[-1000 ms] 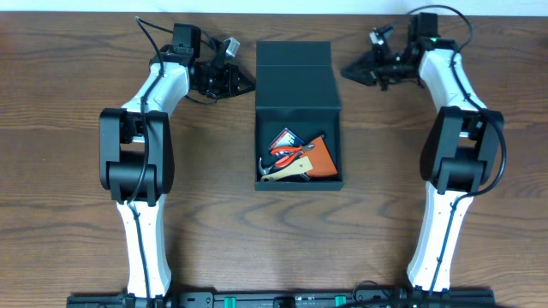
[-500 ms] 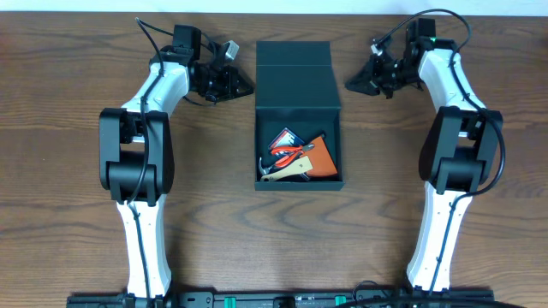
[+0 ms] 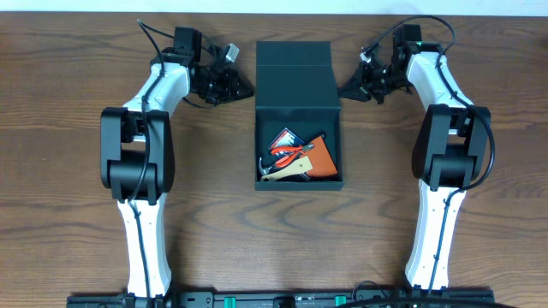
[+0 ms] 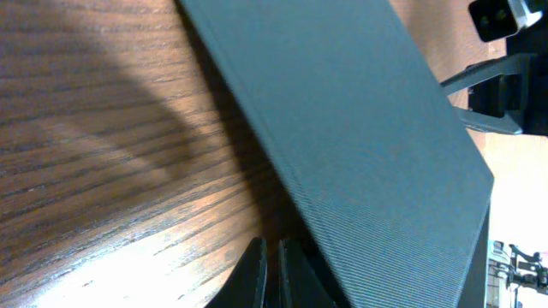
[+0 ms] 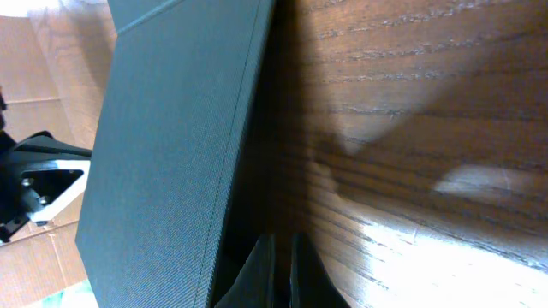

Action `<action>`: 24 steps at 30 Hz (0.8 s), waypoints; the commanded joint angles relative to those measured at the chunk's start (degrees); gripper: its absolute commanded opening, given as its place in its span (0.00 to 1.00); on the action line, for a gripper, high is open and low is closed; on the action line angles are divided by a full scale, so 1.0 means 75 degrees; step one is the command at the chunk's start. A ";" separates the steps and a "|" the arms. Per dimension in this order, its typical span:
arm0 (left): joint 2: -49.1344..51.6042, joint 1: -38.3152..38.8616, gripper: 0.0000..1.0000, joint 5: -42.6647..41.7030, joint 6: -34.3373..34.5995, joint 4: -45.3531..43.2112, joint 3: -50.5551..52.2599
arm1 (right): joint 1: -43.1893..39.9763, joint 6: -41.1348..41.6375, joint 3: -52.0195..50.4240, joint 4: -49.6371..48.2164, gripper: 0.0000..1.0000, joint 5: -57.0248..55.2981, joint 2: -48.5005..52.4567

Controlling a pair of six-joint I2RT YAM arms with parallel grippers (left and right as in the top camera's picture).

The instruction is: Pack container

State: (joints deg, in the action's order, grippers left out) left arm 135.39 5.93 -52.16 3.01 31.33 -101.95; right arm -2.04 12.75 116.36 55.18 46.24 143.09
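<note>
The dark teal-green container (image 3: pixel 298 85) stands open at the table's middle, its flap lid (image 3: pixel 294 64) laid back toward the far side. Inside lie red-handled pliers (image 3: pixel 294 155), an orange piece (image 3: pixel 321 156) and a small card. My left gripper (image 3: pixel 247 87) is shut and empty, its tips at the lid's left edge. In the left wrist view the tips (image 4: pixel 272 255) sit low against the lid's side (image 4: pixel 360 145). My right gripper (image 3: pixel 344 89) is shut and empty at the lid's right edge. Its tips (image 5: pixel 280 250) rest beside the lid (image 5: pixel 171 145).
The wooden table (image 3: pixel 77 171) spreads around the box. Both arms reach from the near edge up either side of the box. A whitish strip shows beyond the table's far edge.
My right gripper has come down beside the lid's right edge. My left gripper has stayed by the lid's left edge.
</note>
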 commanded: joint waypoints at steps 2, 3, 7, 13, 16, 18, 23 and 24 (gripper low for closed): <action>0.0259 0.0096 0.06 -0.0189 -0.0006 -0.0047 -0.0172 | 0.0114 -0.0137 0.0012 -0.0041 0.01 0.0009 0.0067; 0.0265 0.0125 0.05 -0.0187 0.0061 -0.0090 -0.0172 | 0.0137 -0.0137 0.0012 -0.0061 0.01 0.0009 0.0067; 0.0265 0.0242 0.06 -0.0414 0.0076 -0.0283 -0.0172 | 0.0236 -0.0137 0.0012 -0.0181 0.01 0.0038 0.0067; 0.0265 0.0280 0.06 -0.0839 0.0562 -0.0804 -0.0175 | 0.0280 -0.0140 0.0012 -0.0379 0.01 0.0335 0.0067; 0.0265 0.0280 0.06 -0.0935 0.0565 -0.0822 -0.0175 | 0.0283 -0.0175 0.0012 -0.0530 0.01 0.0711 0.0067; 0.0265 0.0280 0.06 -0.0968 0.0565 -0.0828 -0.0175 | 0.0283 -0.0172 0.0012 -0.0664 0.01 0.0924 0.0067; 0.0262 0.0280 0.05 -0.0968 0.0562 -0.0822 -0.0198 | 0.0283 -0.0356 0.0012 -0.0895 0.01 0.1463 0.0067; 0.0262 0.0277 0.05 -0.0968 0.0565 -0.0822 -0.0219 | 0.0283 -0.0434 0.0012 -0.0933 0.01 0.1655 0.0067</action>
State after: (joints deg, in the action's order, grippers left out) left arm 136.51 7.62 -57.14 6.92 25.45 -101.95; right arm -0.51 12.21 116.31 48.64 51.42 143.09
